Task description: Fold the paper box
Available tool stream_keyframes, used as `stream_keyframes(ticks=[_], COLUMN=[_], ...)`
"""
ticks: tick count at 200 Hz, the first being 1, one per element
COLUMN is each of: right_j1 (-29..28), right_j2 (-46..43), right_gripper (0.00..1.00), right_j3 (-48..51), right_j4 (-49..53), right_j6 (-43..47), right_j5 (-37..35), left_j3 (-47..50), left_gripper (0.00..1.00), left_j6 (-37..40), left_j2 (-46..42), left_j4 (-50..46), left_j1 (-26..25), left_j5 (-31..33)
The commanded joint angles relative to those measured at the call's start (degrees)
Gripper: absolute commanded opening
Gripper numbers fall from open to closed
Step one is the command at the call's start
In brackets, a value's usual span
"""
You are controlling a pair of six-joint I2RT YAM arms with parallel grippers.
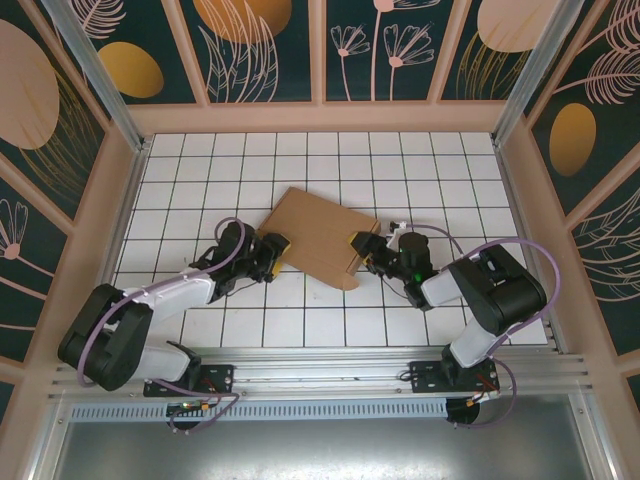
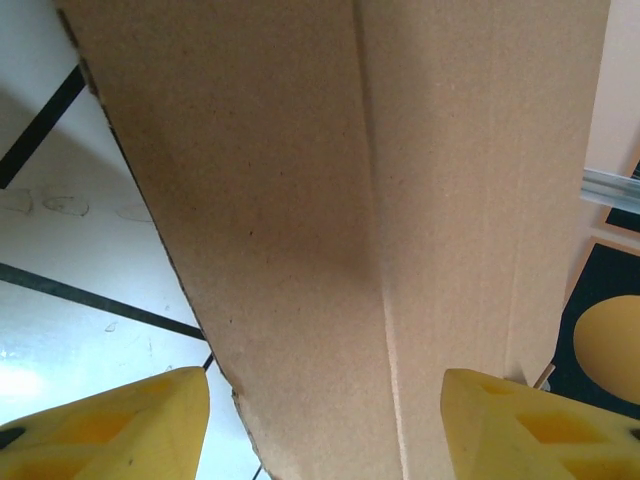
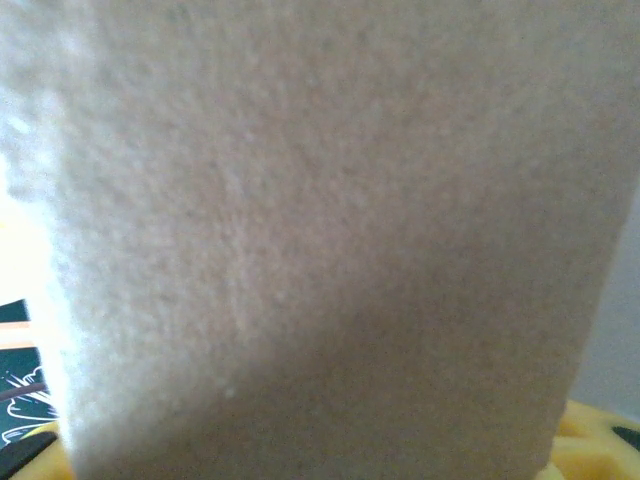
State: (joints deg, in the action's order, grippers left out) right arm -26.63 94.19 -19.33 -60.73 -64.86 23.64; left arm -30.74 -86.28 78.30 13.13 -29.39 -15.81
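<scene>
Jaws: left gripper point(image 1: 279, 244) open astride the paper box point(image 1: 320, 228) at nine o'clock; right gripper point(image 1: 359, 244), three o'clock, grip cannot be told. Advise closing squarely along the crease.

No readable text, label, number or sign on the paper box point(image 1: 322, 232) or elsewhere

Bright, even light from above leaves only soft shadows on the white table point(image 1: 200, 160). Near the right wrist camera the paper box point(image 3: 320, 240) is wholly blurred; beside the left wrist, glare whitens the table.
</scene>
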Motion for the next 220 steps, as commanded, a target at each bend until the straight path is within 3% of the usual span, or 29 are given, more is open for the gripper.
stream_keyframes(ticks=[1, 45, 70, 220], right_j1=[-0.55, -0.53, -0.64, -1.82], right_j2=[0.39, -0.45, 0.66, 3.61], right_gripper=[0.35, 0.35, 0.35, 0.35], right_j3=[1.0, -0.18, -0.43, -1.14], right_j4=[4.76, 8.08, 7.53, 5.41], right_j6=[3.01, 5.0, 4.96, 3.78], right_j5=[-3.28, -3.6, -3.29, -1.96], left_j3=[-2.74, -4.5, -6.73, -12.27], left_gripper=[0.62, 0.65, 0.65, 0.62], left_j6=[-0.2, 0.92, 1.68, 2.05], left_j2=[-0.98, -8.43, -9.45, 7.54], left_j4=[-1.45, -14.46, -16.94, -8.97], left_j1=[-0.31, -0.32, -0.3, -0.29], left_j5=[0.3, 2.01, 2.95, 1.25])
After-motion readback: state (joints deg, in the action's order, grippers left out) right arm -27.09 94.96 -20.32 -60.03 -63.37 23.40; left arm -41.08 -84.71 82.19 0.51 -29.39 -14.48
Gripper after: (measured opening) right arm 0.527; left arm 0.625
